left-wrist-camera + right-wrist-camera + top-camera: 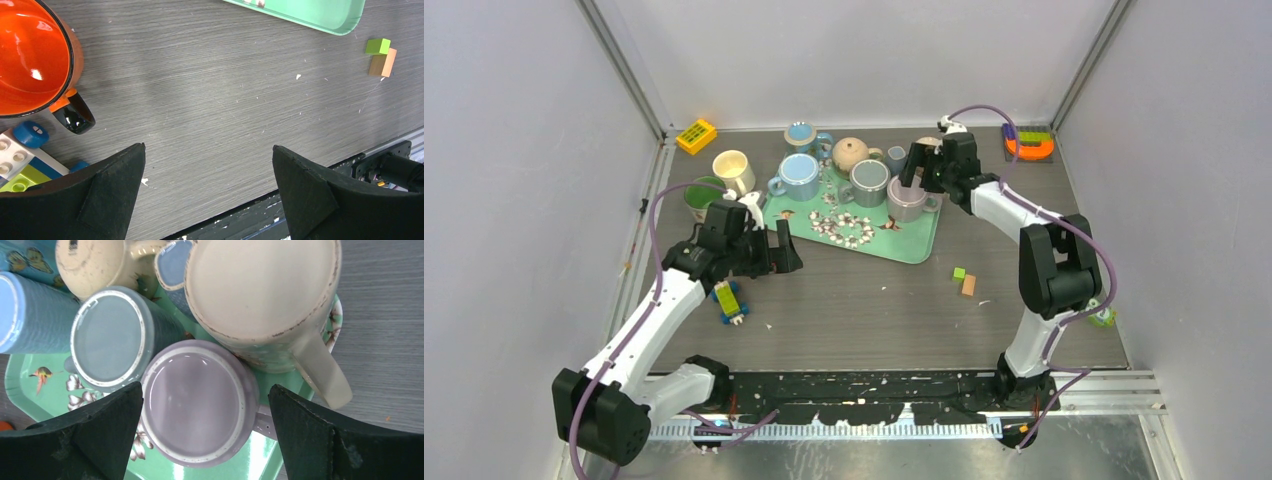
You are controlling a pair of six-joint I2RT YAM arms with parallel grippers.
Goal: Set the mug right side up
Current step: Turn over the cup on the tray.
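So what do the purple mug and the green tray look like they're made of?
Purple mug: probably glazed ceramic. It has a smooth, softly glossy skin, with a pale, speckled ring around its top face.
Green tray: likely plastic or melamine, possibly enamelled metal. It is glossy, with bright reflections and printed flowers and birds.
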